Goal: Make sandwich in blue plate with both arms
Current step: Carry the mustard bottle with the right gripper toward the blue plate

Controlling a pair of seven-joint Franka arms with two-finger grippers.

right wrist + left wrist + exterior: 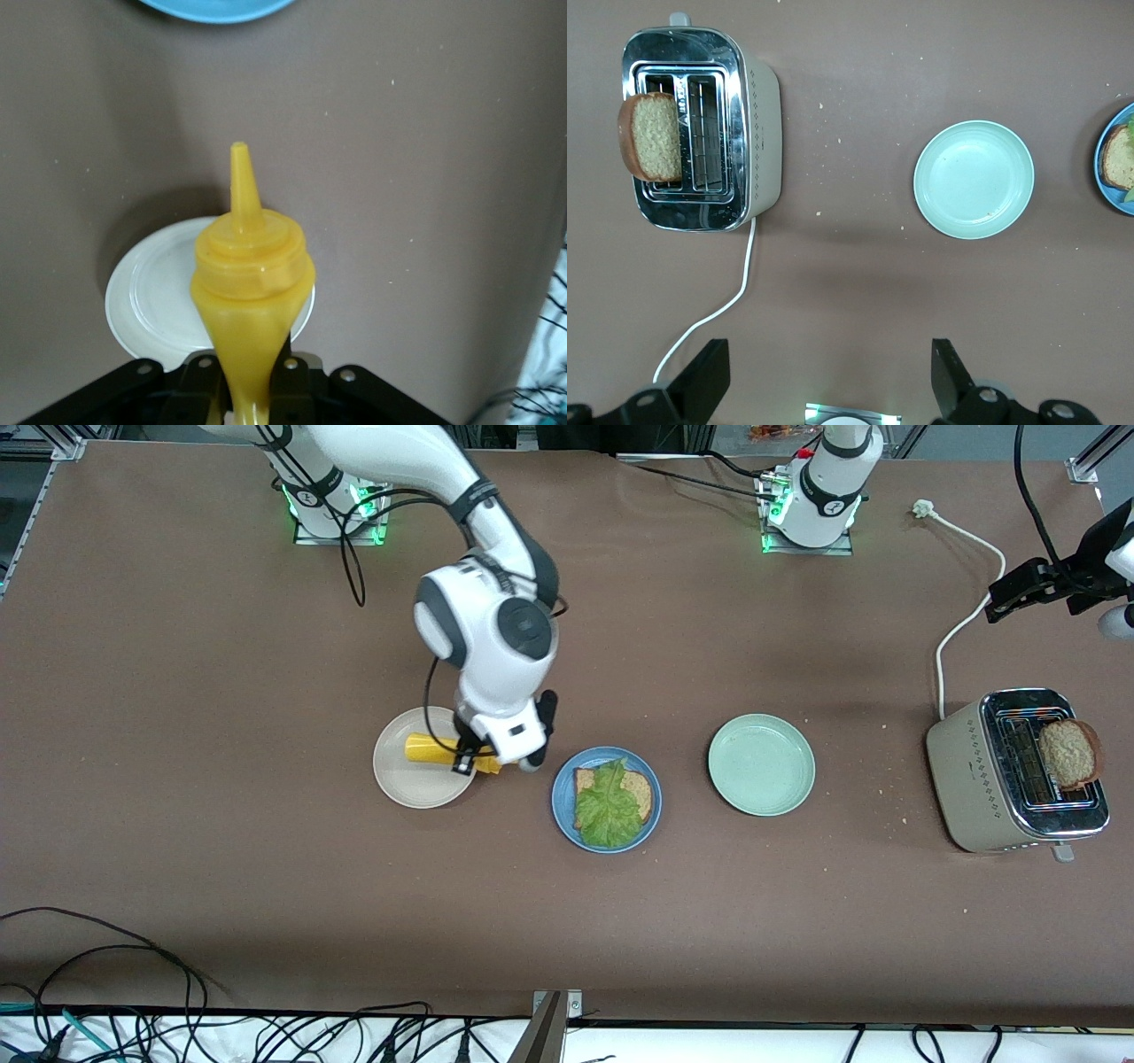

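My right gripper (244,390) has its fingers pinching the yellow bottle (251,292), held over the white plate (403,775). The blue plate (567,815) with bread and lettuce (611,802) sits just beside. I should carry the nozzle over the lettuce and squeeze gently. My left gripper (828,381) waits above the counter, fingers spread.

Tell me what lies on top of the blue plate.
On the blue plate lies a brown bread slice with a crinkled green lettuce leaf laid over it. The leaf covers most of the slice, so whatever may lie under the leaf cannot be seen. No top slice yet.
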